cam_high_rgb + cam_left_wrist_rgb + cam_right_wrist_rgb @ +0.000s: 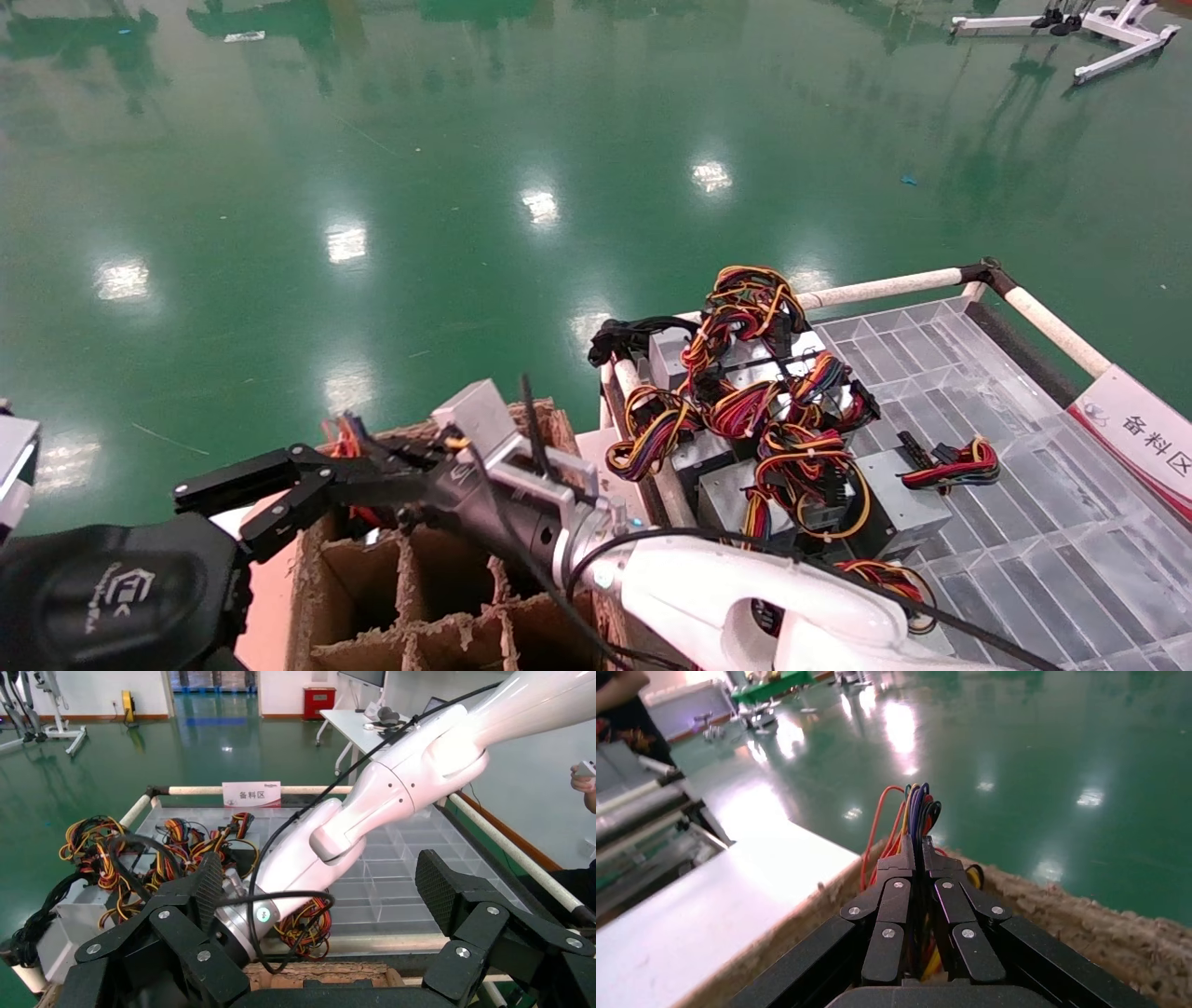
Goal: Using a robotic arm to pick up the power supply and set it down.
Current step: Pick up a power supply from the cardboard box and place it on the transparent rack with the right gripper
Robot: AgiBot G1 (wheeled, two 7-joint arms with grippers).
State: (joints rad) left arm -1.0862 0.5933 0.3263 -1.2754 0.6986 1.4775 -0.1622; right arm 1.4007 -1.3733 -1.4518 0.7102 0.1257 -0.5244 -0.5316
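Jaws of right gripper (pixel 914 855) pinched tight on wire bundle (pixel 916 808), starting to lift power supply (pixel 472 410) out of cardboard divider box (pixel 410 596); left gripper (pixel 320 903) parked near-left, spread wide, empty

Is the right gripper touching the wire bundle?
Touching. In the right wrist view the right gripper has its fingers closed tight on the wire bundle, whose coloured wires stick out between the tips above the cardboard box.
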